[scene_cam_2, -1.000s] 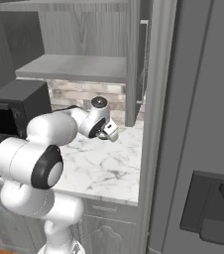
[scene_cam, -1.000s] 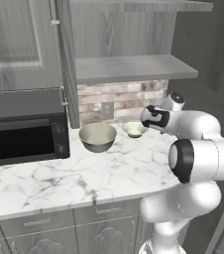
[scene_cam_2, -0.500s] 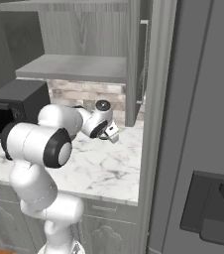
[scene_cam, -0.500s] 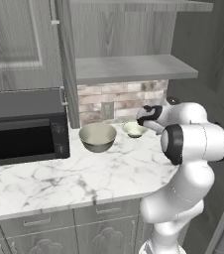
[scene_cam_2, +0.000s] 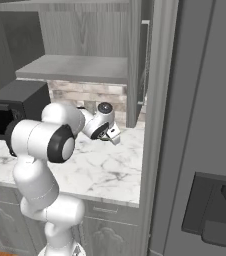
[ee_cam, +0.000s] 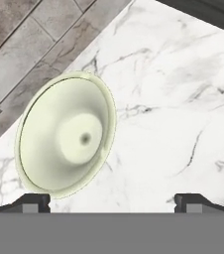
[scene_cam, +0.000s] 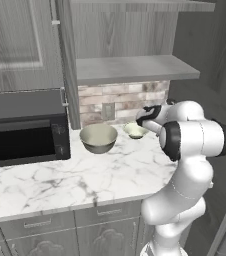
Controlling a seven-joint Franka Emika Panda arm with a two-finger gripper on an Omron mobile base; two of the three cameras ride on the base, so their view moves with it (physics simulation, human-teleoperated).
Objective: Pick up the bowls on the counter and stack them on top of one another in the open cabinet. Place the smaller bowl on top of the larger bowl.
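Note:
The smaller bowl (ee_cam: 67,139), shallow and cream-white, sits upright on the marble counter (ee_cam: 183,99) near the brick wall. It also shows in the left base view (scene_cam: 135,131). My gripper (ee_cam: 114,202) hovers just above it, open, its fingertips (ee_cam: 32,202) wide apart and nothing between them; the bowl lies toward the left tip. From the base the gripper (scene_cam: 140,121) points down over the bowl, and from the right the gripper (scene_cam_2: 113,135) is above the counter. The larger bowl (scene_cam: 98,138), deep and olive-grey, stands left of the small one. The open cabinet's shelf (scene_cam: 135,67) hangs above both.
A black microwave (scene_cam: 25,127) stands on the counter left of the bowls. The cabinet's narrow door (scene_cam: 67,65) hangs open between microwave and shelf. A dark fridge (scene_cam_2: 205,125) walls off the right side. The brick backsplash (ee_cam: 25,44) is close behind the small bowl.
The arm has folded in and the hand has moved left, closer over the smaller bowl. The jaws stayed open and both bowls stayed where they were.

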